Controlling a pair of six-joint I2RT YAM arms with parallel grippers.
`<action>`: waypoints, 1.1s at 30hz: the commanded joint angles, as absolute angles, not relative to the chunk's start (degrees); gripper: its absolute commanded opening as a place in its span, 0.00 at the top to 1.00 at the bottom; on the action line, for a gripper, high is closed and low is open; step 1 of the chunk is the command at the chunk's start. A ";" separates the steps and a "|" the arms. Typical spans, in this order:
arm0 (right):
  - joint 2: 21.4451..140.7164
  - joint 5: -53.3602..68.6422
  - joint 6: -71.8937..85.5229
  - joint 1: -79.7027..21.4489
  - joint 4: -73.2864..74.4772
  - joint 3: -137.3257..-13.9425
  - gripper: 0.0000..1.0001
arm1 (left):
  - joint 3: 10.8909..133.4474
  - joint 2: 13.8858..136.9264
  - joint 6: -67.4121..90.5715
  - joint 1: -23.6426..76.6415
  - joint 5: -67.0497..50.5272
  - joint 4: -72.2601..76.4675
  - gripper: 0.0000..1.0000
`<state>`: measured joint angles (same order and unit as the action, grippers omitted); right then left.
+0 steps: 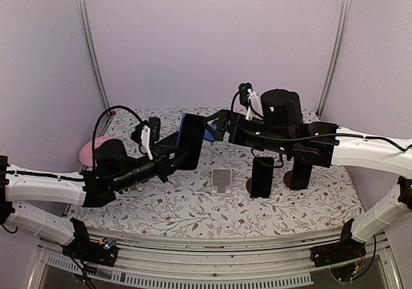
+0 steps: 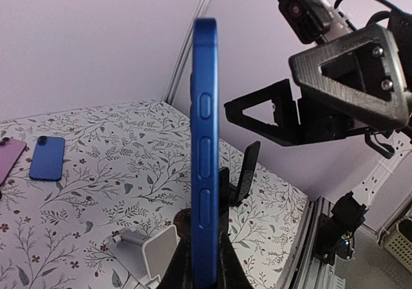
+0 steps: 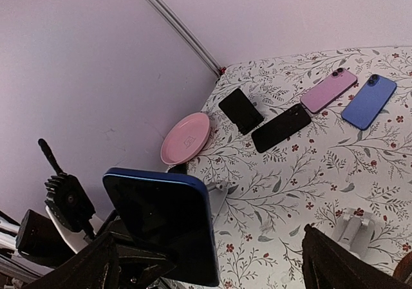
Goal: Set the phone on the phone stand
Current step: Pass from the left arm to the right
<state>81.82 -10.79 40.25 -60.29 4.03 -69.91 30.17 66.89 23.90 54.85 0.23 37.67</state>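
My left gripper [image 1: 177,155] is shut on a blue phone [image 1: 190,141] and holds it upright with its short edge down, above the table. In the left wrist view the phone's side with its buttons [image 2: 205,154] rises from between the fingers. An empty silver phone stand [image 1: 222,179] stands on the floral table in front of and to the right of the phone; it also shows in the left wrist view [image 2: 151,253]. My right gripper [image 1: 217,127] is open and empty, just right of the phone's top. In the right wrist view the phone's dark screen [image 3: 167,228] faces it.
Two black phones [image 1: 262,176] [image 1: 299,173] lean on round stands right of the silver one. A pink plate [image 1: 90,150] sits at the left. Several phones lie flat at the back: black [image 3: 281,127], pink [image 3: 328,90], blue [image 3: 368,101]. Another silver stand [image 3: 353,231] shows.
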 commanded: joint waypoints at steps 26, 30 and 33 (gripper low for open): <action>88.85 -14.39 46.41 -63.16 6.98 -75.66 0.16 | 32.26 75.28 24.58 54.15 -9.66 49.17 1.00; 89.15 -15.61 46.97 -63.19 6.74 -75.61 0.20 | 32.77 75.44 23.49 54.18 -9.23 48.05 1.00; 89.72 -16.28 46.93 -63.17 6.67 -76.07 0.23 | 33.04 75.76 22.62 54.23 -9.27 47.20 1.00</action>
